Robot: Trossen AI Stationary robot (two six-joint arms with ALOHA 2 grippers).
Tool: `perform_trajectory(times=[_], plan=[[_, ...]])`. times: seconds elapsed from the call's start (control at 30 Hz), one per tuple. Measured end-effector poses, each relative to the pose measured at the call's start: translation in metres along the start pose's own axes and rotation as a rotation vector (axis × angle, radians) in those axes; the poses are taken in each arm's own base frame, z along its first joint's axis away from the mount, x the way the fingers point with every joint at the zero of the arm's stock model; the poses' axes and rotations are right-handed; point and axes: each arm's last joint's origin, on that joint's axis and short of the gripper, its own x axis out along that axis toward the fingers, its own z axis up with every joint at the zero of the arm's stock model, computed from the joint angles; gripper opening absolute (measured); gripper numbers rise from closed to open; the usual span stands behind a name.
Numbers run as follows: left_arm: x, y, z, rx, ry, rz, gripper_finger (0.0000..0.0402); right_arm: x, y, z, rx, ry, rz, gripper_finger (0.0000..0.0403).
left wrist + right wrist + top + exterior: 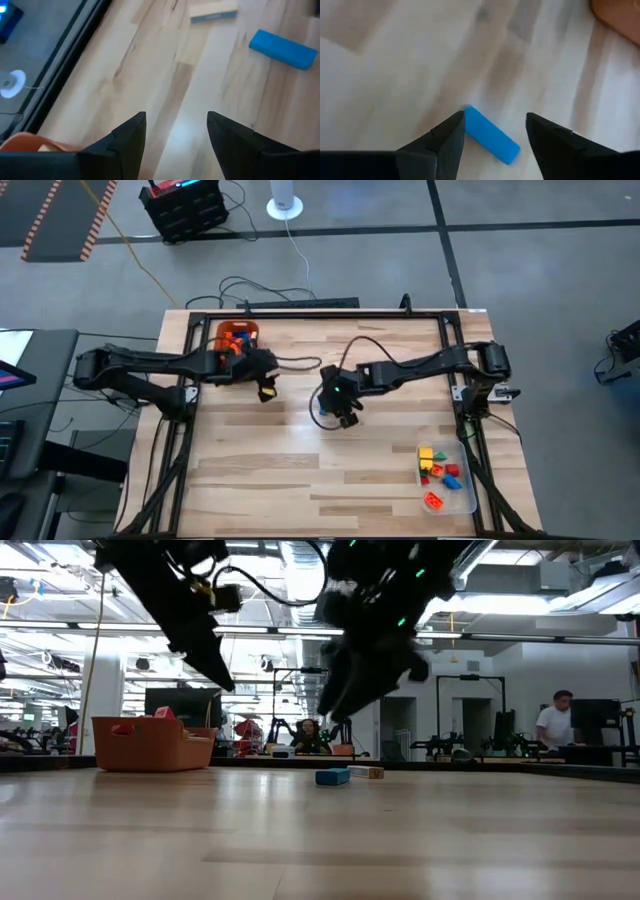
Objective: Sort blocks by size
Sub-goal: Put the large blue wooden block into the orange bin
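Observation:
A long blue block [490,135] lies flat on the wooden table, with a tan block [366,772] close beside it; both also show in the left wrist view, the blue block [282,48] and the tan block [213,11]. My right gripper [495,125] is open and hangs above the blue block near the table's middle [340,408], its fingers on either side of the block without touching it. My left gripper [176,125] is open and empty, raised just right of the orange bin [237,338]. Several coloured blocks [440,470] lie in the clear tray.
The orange bin [152,743] stands at the table's far left, with some pieces in it. The clear tray [468,498] sits at the near right corner. A black frame rail [320,315] runs around the table. People stand in the room beyond the table.

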Motion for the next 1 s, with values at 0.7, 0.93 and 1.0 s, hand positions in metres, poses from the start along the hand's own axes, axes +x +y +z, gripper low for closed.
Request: perform_trajectory(times=[0.7, 0.93, 1.0], plan=[[-0.032, -0.011, -0.011, -0.035, 0.010, 0.066, 0.0206, 0.060, -0.039, -0.043, -0.146, 0.249, 0.146, 0.0246], [-0.032, -0.011, -0.012, -0.028, 0.018, 0.068, 0.0206, 0.062, -0.031, -0.035, -0.168, 0.211, 0.145, 0.0221], [-0.032, -0.010, -0.013, -0.022, 0.028, 0.068, 0.0206, 0.063, -0.030, -0.033, -0.160, 0.201, 0.147, 0.0213]])
